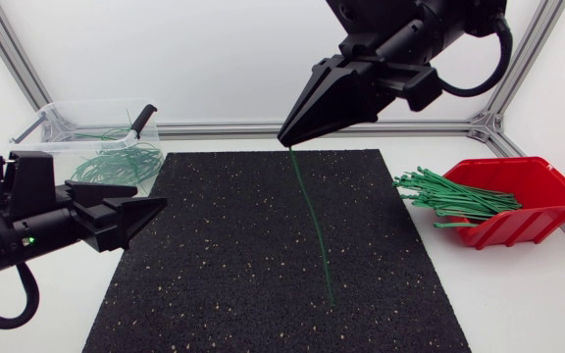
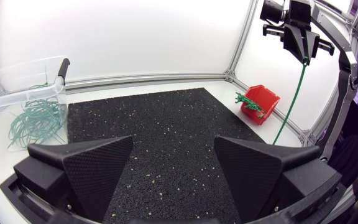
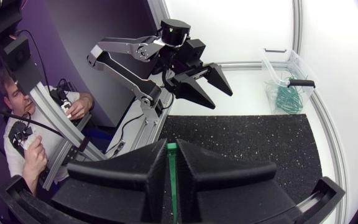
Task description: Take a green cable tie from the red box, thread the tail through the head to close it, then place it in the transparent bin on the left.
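Head view: shows green cable tie (image 1: 310, 221) hanging down from right fingers (image 1: 324, 96), pinched at its upper end above black mat (image 1: 214, 275); cannot tell whether the lower end touches it. Shows left fingers (image 1: 126, 211) spread wide and empty, well apart from the tie, near transparent bin (image 1: 47, 118). Shows more ties in red box (image 1: 547, 201) on bench (image 1: 518, 304).

Risky, probably, because held by one end only: could swing or twist aside when caught, could slip from the pinch if pulled, could miss the small head during threading.

Found no readable writing or labels.
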`<state>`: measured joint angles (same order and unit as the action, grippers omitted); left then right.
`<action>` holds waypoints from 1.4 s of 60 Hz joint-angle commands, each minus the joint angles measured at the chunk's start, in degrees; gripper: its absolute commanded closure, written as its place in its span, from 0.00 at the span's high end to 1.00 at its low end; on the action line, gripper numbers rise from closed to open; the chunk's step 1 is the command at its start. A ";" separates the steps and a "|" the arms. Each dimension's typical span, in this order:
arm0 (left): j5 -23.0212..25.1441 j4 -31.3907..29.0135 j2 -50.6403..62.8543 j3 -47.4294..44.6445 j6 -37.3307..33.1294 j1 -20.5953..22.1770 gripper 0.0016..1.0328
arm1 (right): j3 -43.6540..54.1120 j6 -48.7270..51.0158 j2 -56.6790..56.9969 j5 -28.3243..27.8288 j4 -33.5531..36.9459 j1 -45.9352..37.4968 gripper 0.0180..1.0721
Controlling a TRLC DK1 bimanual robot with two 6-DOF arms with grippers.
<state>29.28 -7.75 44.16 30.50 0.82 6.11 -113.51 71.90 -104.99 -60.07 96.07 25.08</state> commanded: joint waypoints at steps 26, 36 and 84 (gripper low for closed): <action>5.09 5.81 13.58 5.18 -20.77 1.19 0.89 | -0.48 2.98 -6.10 4.97 -5.37 2.17 0.07; 8.78 4.76 17.36 6.94 -23.67 1.45 0.89 | -1.10 5.36 -8.30 4.61 -4.84 4.19 0.07; 37.43 14.52 28.88 12.48 -27.19 1.80 0.89 | -14.28 5.27 -16.83 1.71 0.87 7.61 0.07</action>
<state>65.60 5.34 71.61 41.80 -25.76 7.09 -125.23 76.36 -120.01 -57.41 95.44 32.23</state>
